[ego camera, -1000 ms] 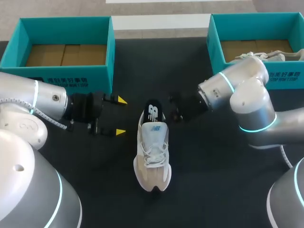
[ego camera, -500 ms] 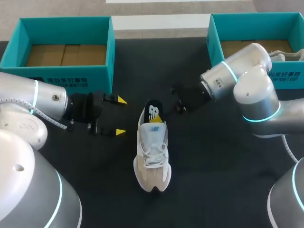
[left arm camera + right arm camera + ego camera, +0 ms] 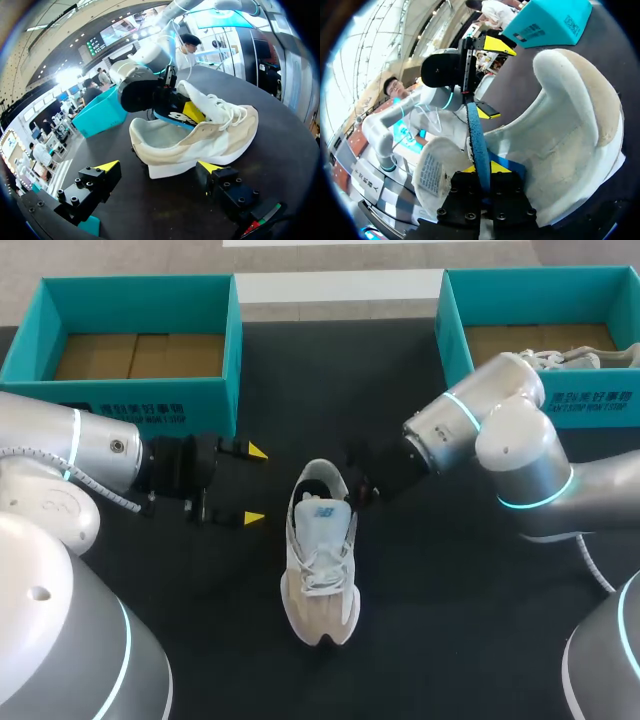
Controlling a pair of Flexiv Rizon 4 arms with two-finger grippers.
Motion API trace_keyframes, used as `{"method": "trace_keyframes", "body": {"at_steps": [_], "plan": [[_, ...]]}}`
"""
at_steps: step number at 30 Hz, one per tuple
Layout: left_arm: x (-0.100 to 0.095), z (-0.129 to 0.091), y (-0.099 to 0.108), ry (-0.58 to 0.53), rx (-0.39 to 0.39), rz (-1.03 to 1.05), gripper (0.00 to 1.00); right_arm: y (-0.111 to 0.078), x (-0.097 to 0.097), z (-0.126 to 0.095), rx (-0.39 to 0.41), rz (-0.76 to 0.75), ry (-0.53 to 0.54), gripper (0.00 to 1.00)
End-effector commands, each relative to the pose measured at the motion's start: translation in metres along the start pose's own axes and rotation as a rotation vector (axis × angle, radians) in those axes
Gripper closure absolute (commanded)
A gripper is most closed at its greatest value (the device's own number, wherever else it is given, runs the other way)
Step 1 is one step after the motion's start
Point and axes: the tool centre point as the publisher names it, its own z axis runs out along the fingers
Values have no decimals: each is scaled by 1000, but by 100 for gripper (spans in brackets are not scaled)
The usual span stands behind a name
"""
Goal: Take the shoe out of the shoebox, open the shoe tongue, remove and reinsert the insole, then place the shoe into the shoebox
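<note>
White and beige shoe (image 3: 320, 570), blue insole (image 3: 475, 140), teal shoeboxes (image 3: 130, 282), black table (image 3: 430, 620)

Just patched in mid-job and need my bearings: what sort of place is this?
Looks like a shoe-packing test bench: a black table with two teal shoeboxes, a sneaker lying mid-table, and the right tool gripping its insole.

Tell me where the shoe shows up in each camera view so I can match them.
Head view: shoe mid-table, between the arms.
Left wrist view: shoe side on, ahead of the open left gripper.
Right wrist view: shoe's heel opening beyond the right gripper, which clamps the insole.
Shared landmark: left gripper's yellow tips.
</note>
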Motion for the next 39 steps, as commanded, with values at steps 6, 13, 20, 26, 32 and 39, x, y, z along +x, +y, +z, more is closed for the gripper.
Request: {"method": "trace_keyframes", "body": {"at_steps": [6,13,20,26,32,39], "plan": [[0,0,0,1,-3,0,0,8,0,-6,0,-21,-44,88],[0,0,0,1,-3,0,0,16,6,-18,9,-43,-84,72],[0,0,0,1,-3,0,0,27,8,-28,17,-68,-116,65],[0,0,0,1,-3,0,0,37,9,-37,30,-95,-135,64],[0,0,0,1,-3,0,0,36,12,-46,21,-98,-163,64],[0,0,0,1,-3,0,0,25,12,-52,-13,-73,-188,65]]}}
